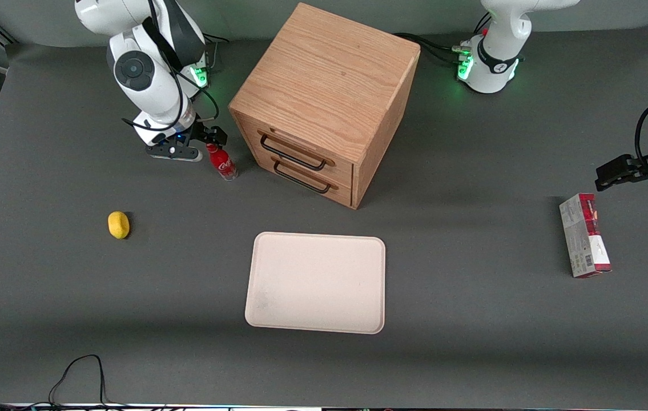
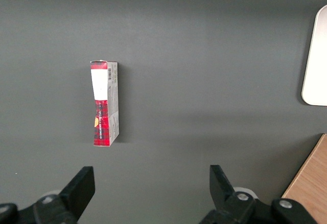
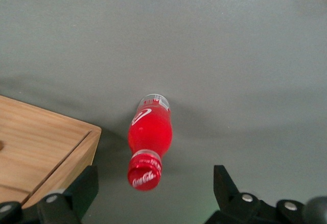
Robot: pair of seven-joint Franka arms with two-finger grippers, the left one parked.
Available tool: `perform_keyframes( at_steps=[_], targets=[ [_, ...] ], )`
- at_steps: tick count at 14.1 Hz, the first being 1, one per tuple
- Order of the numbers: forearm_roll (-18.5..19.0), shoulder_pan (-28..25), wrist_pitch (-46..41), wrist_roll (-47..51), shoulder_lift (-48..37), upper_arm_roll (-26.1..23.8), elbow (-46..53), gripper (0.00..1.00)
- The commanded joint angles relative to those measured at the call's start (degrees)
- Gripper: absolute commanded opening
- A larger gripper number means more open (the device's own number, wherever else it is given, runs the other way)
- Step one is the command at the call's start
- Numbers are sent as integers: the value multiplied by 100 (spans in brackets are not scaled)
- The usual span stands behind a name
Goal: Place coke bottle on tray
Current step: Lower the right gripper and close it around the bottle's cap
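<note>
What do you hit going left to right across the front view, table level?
Lemon → claw, open beside the coke bottle → coke bottle → tray → carton box.

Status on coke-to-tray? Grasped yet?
Not grasped. Done: the gripper is positioned over the coke bottle, fingers open on either side of its cap. In hand: closing in for the grasp; the bottle stands on the table beside the drawer cabinet. Left: shut on it, lift, carry to the tray, which holds nothing and lies nearer the front camera.
</note>
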State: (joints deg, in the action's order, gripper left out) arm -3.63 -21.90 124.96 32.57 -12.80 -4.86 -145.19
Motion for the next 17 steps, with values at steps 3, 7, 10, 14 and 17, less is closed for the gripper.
perform_keyframes(
  at_steps=[3,7,10,14,17],
  targets=[
    [-6,-227,406,118,67,29,-290,100],
    [-6,-227,432,127,93,29,-299,99],
    [-15,-227,432,127,84,29,-299,0],
    [-42,-227,432,136,93,29,-299,0],
    [-33,-210,301,57,206,29,-142,0]
  ],
)
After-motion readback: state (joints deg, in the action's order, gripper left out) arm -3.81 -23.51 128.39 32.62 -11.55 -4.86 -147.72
